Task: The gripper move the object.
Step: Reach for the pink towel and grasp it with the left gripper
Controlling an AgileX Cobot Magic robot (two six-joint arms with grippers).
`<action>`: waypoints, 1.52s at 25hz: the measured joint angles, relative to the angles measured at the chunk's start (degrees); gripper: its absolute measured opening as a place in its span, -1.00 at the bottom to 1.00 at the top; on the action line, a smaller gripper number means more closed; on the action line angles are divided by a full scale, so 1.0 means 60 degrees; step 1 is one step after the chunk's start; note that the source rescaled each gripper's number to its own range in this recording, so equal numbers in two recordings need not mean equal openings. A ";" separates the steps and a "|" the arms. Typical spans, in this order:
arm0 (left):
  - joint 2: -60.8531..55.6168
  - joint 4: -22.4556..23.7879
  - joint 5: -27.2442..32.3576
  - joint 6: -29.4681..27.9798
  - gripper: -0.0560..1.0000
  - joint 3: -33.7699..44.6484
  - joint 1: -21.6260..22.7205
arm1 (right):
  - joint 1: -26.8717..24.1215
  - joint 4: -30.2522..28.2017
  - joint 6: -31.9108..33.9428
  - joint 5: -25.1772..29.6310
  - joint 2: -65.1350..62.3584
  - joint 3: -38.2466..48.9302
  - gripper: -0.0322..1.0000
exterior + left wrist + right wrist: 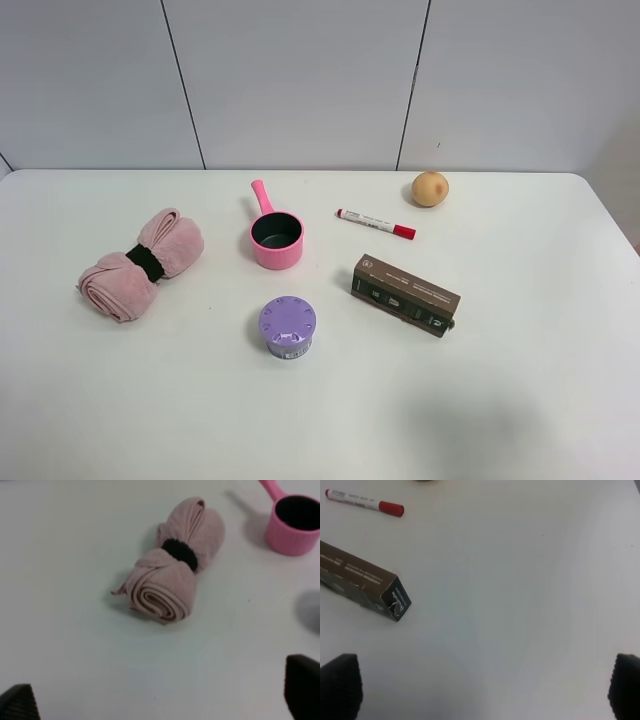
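The pink rolled towel [141, 264] with a black band round its middle lies on the left of the white table [520, 380]. In the left wrist view the towel [170, 565] lies ahead of my left gripper [160, 700], whose black fingertips [17, 704] stand wide apart, open and empty. My right gripper [482, 687] is also open and empty, above bare table near the dark box [362, 582]. Neither gripper nor arm shows in the exterior high view.
A pink saucepan [275, 236] stands right of the towel, and also shows in the left wrist view [292, 522]. A purple lidded tub [288, 326], a dark brown box [405, 294], a red-capped marker [376, 223] and a round fruit [429, 188] lie across the middle and right.
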 joint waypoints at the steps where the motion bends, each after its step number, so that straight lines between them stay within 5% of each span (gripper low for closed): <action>1: 0.0289 -0.0008 0.0000 0.0000 1.00 -0.0259 0.0000 | 0.0000 0.0000 0.0000 0.0000 0.0000 0.0000 1.00; 12: 0.3702 -0.0016 -0.0009 0.0780 1.00 -0.3253 0.0000 | 0.0000 0.0000 0.0000 0.0000 0.0000 0.0000 1.00; 22: 0.6941 -0.0480 -0.0110 0.1928 1.00 -0.3984 -0.0033 | 0.0000 0.0000 0.0000 0.0000 0.0000 0.0000 1.00; 29: 0.8887 -0.0643 -0.1138 0.3227 1.00 -0.3984 -0.0489 | 0.0000 0.0000 0.0000 0.0000 0.0000 0.0000 1.00; 38: 1.0881 -0.0550 -0.2905 0.3790 1.00 -0.3984 -0.1285 | 0.0000 0.0000 0.0000 0.0000 0.0000 0.0000 1.00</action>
